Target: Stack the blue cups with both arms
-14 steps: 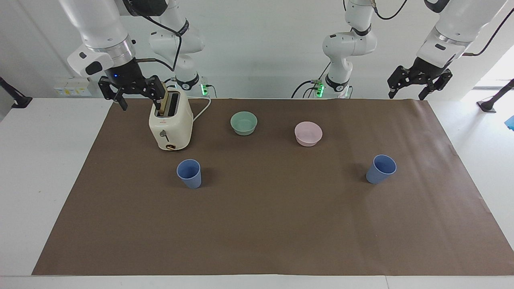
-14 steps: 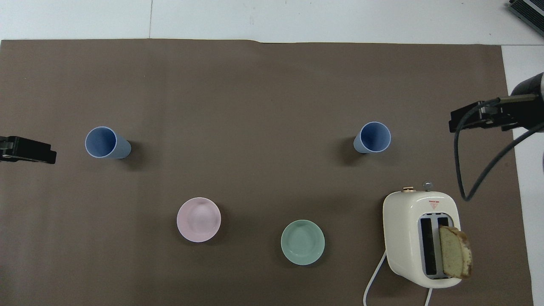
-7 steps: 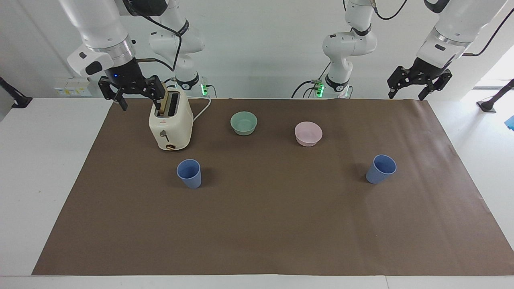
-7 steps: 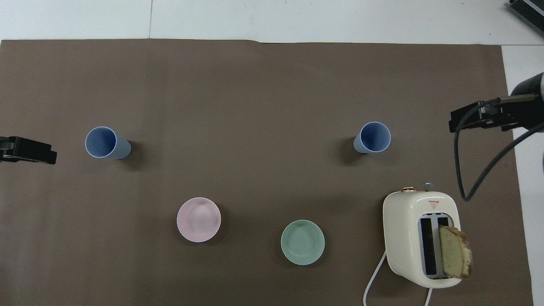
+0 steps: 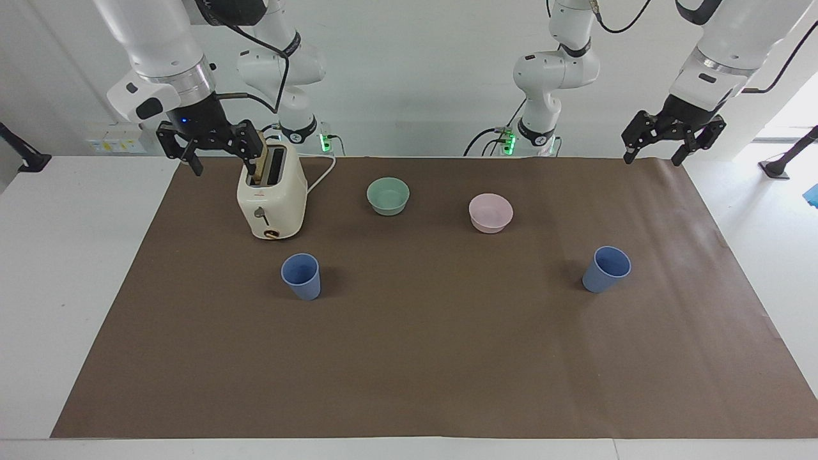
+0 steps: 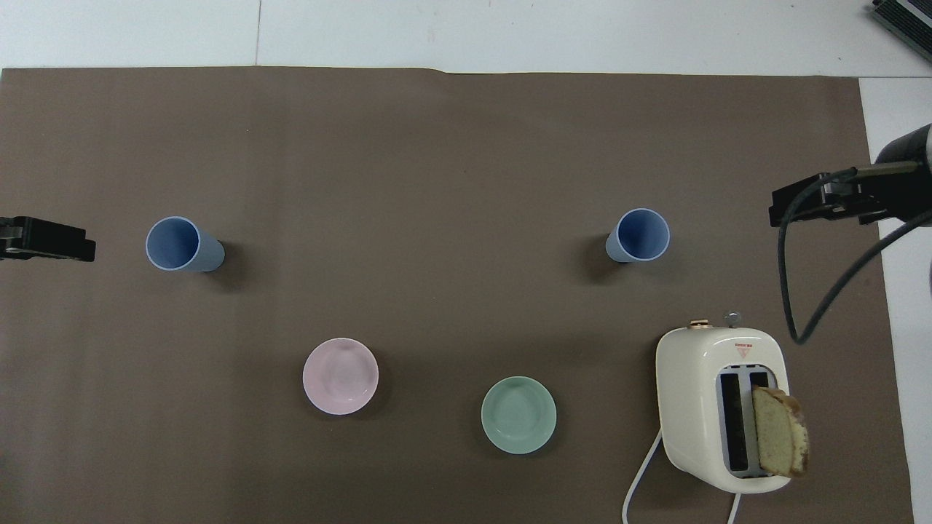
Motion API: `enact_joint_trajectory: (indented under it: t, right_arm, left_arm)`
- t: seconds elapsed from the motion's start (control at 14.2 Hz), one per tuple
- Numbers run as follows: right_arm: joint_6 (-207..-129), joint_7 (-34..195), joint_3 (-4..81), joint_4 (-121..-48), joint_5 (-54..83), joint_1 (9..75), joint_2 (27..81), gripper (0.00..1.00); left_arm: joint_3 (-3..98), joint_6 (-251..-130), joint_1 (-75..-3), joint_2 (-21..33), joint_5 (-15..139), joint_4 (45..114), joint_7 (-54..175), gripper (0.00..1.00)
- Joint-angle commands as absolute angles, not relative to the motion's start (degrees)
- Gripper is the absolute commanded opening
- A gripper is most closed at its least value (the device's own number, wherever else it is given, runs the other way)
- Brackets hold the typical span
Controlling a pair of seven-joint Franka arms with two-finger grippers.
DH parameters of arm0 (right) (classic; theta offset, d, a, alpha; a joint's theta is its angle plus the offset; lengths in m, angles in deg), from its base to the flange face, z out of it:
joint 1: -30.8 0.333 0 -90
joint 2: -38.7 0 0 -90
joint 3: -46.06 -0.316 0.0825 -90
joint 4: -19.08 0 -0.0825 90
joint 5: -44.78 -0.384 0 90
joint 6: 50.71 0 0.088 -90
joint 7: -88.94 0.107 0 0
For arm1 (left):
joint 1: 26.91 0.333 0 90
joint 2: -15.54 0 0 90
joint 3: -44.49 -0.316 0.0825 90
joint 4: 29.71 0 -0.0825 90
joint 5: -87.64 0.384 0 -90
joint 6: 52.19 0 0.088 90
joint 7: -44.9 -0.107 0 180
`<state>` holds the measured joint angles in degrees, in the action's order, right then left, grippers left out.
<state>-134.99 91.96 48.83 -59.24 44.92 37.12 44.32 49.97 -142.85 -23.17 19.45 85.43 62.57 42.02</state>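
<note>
Both arms hang up off the table, jaws spread wide and holding nothing. The right gripper point(image 5: 216, 148) sits over the mat's point(image 6: 437, 182) edge beside the toaster point(image 5: 271, 199); the left gripper point(image 5: 672, 135) is over the mat's side edge at its own end. Overhead cuts them to tips but shows the bread point(image 6: 779, 442) properly. Green bowl point(image 5: 388, 195) and pink bowl point(image 5: 490, 213) come next, then the two cups point(image 5: 301, 275) point(image 5: 606, 269), upright, well apart.

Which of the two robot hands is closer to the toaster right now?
The right gripper: it hangs open right beside the toaster, up beyond its lever end. The left gripper, also open, is up over the mat's edge at the left arm's end of the table.
</note>
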Motion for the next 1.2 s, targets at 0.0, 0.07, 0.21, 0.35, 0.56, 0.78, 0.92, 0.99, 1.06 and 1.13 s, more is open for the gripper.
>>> enact_joint_trajectory:
  t: [0.0,0.07,0.21,0.35,0.56,0.78,0.92,0.99,1.06,1.13]
  right_arm:
    - [-135.62,90.88,48.61,-60.29,43.55,36.16,43.36,1.0]
    - [-135.62,90.88,48.61,-60.29,43.55,36.16,43.36,1.0]
    - [-135.62,90.88,48.61,-60.29,43.55,36.25,43.36,1.0]
    - [-135.62,90.88,48.61,-60.29,43.55,36.25,43.36,1.0]
    - [-135.62,90.88,48.61,-60.29,43.55,36.25,43.36,1.0]
    - [-135.62,90.88,48.61,-60.29,43.55,36.25,43.36,1.0]
    - [-135.7,90.88,48.61,-60.29,43.55,36.25,43.36,1.0]
    - [-135.62,90.88,48.61,-60.29,43.55,36.25,43.36,1.0]
    - [-135.62,90.88,48.61,-60.29,43.55,36.25,43.36,1.0]
    - [-135.62,90.88,48.61,-60.29,43.55,36.25,43.36,1.0]
  left_arm:
    - [49.94,-149.55,-20.42,17.92,84.92,66.61,43.48,1.0]
    - [49.94,-151.4,-20.06,16.95,84.92,67.31,45.75,1.0]
    - [49.94,-155.44,-18.92,14.75,84.92,68.55,48.32,1.0]
    - [49.94,-159.05,-18.21,12.56,84.83,70.3,49.72,1.0]
    - [50.02,-164.06,-16.8,9.39,84.83,72.59,52.98,1.0]
    - [50.02,-169.06,-16.98,6.23,84.83,75.83,55.18,1.0]
    - [50.02,-173.99,-16.89,6.04,84.83,79.69,55.09,1.0]
    - [50.02,-175.49,-16.89,6.13,84.74,81.19,55.27,1.0]
    - [50.02,-176.46,-17.15,5.7,84.66,81.9,55.36,1.0]
    - [50.11,-176.73,-17.15,5.52,84.66,82.52,55.36,1.0]
